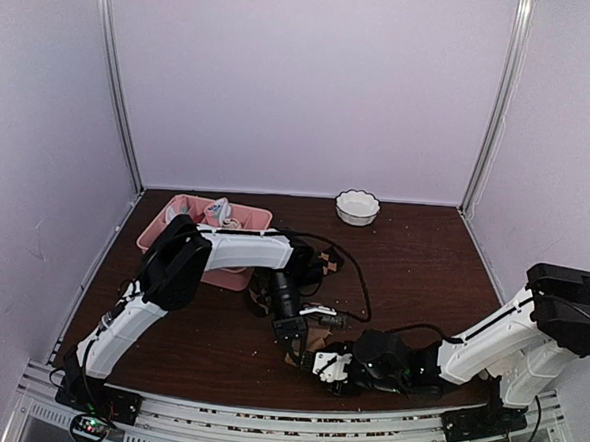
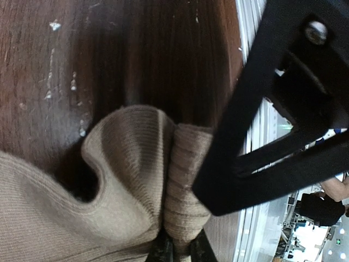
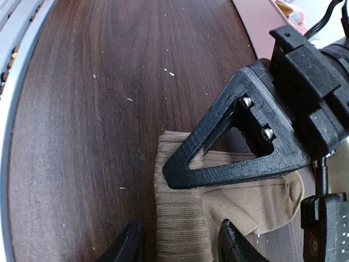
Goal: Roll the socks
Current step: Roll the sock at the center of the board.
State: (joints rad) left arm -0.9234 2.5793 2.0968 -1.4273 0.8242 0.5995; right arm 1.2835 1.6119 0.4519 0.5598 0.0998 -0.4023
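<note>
The tan sock (image 2: 131,158) lies bunched on the dark wooden table near the front edge and shows as a small tan patch in the top view (image 1: 317,340). My left gripper (image 2: 181,252) is shut, pinching the sock's ribbed cuff between its fingertips; in the top view it (image 1: 292,349) points down at the sock. My right gripper (image 3: 180,236) is open, its two fingers straddling the ribbed cuff (image 3: 182,218) without closing; it also shows in the top view (image 1: 328,368). A patch of dark patterned fabric (image 1: 261,299), possibly the argyle sock, lies beside the left arm.
A pink divided tray (image 1: 251,210) with small bundles stands at the back left under the left arm. A white bowl (image 1: 357,207) sits at the back centre. A black cable (image 1: 356,280) loops over the table. The metal front rail (image 3: 16,49) runs close by.
</note>
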